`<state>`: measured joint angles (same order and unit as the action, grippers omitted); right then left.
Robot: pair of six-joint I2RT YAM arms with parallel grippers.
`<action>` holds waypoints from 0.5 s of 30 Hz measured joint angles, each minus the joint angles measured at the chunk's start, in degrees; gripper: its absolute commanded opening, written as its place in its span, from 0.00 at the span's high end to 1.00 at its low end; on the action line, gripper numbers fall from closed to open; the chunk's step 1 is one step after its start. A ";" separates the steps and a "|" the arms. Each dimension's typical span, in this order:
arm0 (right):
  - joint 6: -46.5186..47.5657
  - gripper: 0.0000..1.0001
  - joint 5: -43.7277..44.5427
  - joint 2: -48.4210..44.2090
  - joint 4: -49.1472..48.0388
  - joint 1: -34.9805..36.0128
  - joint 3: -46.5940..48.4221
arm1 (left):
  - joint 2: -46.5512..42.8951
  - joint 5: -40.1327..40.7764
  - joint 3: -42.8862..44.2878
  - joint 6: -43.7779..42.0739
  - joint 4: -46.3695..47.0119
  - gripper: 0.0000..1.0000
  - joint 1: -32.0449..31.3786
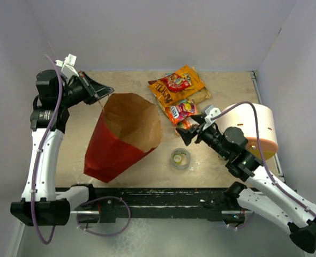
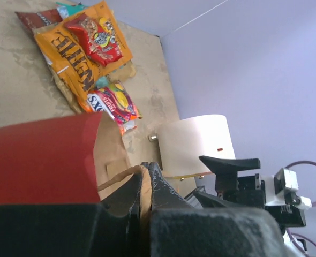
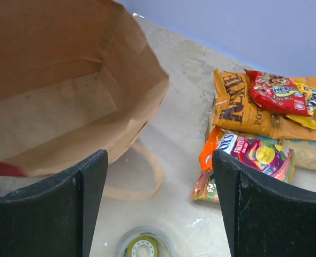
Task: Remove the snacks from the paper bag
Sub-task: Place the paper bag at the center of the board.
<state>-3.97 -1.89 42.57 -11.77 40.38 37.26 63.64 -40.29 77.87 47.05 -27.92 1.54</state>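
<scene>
paper bag held up, snacks on the desk

item one: your left fingers [image 2: 145, 184] are pinched shut on the thin loop handle [image 2: 120, 176] of the paper bag [image 1: 115, 142], which is held up tilted left of centre over the desk [image 1: 227, 88], brown mouth gaping toward the far right. item two: your right fingers [image 1: 186, 132] stand wide apart, holding nothing, well above the nearest of the snacks [image 1: 178, 93], a pile of packets outside the bag at the far side. item three: a tape roll [image 1: 180, 158] near the bag's mouth, and a cream cylinder [image 1: 260, 128] at the right.
</scene>
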 measured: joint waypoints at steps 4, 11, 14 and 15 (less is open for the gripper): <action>-0.17 0.18 1.42 -1.86 1.57 0.00 -0.02 | 3.17 1.53 0.35 -2.01 -2.58 1.00 0.68; -2.14 0.15 3.13 -1.53 4.61 0.00 0.37 | 3.63 15.93 1.44 -10.16 -13.77 1.00 2.29; -3.45 0.15 3.93 0.09 6.67 0.00 1.86 | 1.05 22.18 -0.98 -12.41 -16.65 0.88 2.58; -3.87 0.14 3.98 0.72 7.32 0.00 2.56 | -0.22 25.24 -2.25 -13.11 -18.27 0.84 2.58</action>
<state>-7.84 2.09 43.29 -4.45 40.38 39.81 63.42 -15.05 75.61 33.93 -46.19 4.12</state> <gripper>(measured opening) 0.846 0.046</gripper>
